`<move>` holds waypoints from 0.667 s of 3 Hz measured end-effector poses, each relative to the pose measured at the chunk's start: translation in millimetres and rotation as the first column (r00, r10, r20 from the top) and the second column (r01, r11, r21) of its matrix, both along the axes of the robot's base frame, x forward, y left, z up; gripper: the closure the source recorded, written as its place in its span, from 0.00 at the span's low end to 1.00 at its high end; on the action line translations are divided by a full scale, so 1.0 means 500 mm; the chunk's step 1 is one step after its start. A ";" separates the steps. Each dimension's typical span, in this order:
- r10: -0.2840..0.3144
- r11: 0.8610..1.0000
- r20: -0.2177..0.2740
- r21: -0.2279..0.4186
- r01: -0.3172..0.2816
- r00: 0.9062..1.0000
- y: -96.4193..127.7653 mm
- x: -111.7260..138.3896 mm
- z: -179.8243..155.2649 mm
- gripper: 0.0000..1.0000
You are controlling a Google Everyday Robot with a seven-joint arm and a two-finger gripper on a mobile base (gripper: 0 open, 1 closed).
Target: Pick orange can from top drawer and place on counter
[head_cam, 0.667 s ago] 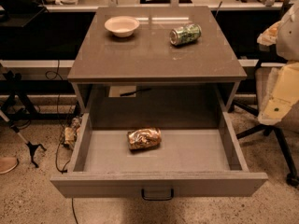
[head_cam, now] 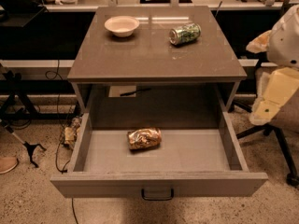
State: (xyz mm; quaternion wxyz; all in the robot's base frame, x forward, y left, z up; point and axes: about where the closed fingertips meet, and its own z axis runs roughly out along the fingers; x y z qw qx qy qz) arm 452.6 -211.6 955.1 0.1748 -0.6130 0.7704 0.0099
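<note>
The small, dented, shiny orange-gold can [head_cam: 144,138] lay on its side on the flat grey floor of the wide, shallow top drawer [head_cam: 196,150], which stood open. Above, the glossy grey-brown square worktop [head_cam: 140,55] carried a round cream bowl [head_cam: 122,25] and, well apart from it, a green-and-silver can [head_cam: 184,33] lying on its side. The pale cream claw [head_cam: 264,111] hung at the right edge, beside the drawer, touching nothing. Whether it was open or closed could not be told.

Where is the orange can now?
In the camera view, the orange can lies on its side in the top drawer, left of centre. The gripper is out of view; only the arm shows at the right edge.
</note>
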 end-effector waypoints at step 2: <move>0.206 0.920 -0.076 0.355 -0.167 0.976 0.075 0.138 -0.251 0.00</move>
